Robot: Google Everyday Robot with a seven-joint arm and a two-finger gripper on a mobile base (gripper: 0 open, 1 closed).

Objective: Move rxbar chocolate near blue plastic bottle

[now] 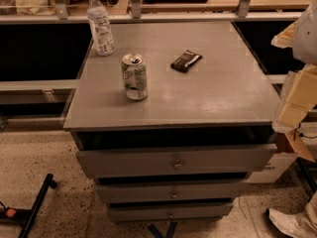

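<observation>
The rxbar chocolate (186, 60) is a small flat black-wrapped bar lying on the grey cabinet top (208, 98), right of centre toward the back. The blue plastic bottle (100, 24) is clear with a white cap and a whitish label, and stands upright at the back left corner. The bar lies well to the right of the bottle and apart from it. My gripper (295, 99) shows as pale beige parts at the right edge of the view, beside the cabinet's right side, away from the bar and holding nothing that I can see.
A green-and-white soda can (134, 76) stands upright on the cabinet top, in front of the bottle and left of the bar. The cabinet has three drawers (174, 161), the top one slightly out. A shelf rail (163, 17) runs behind. A black stand (34, 202) lies on the floor at left.
</observation>
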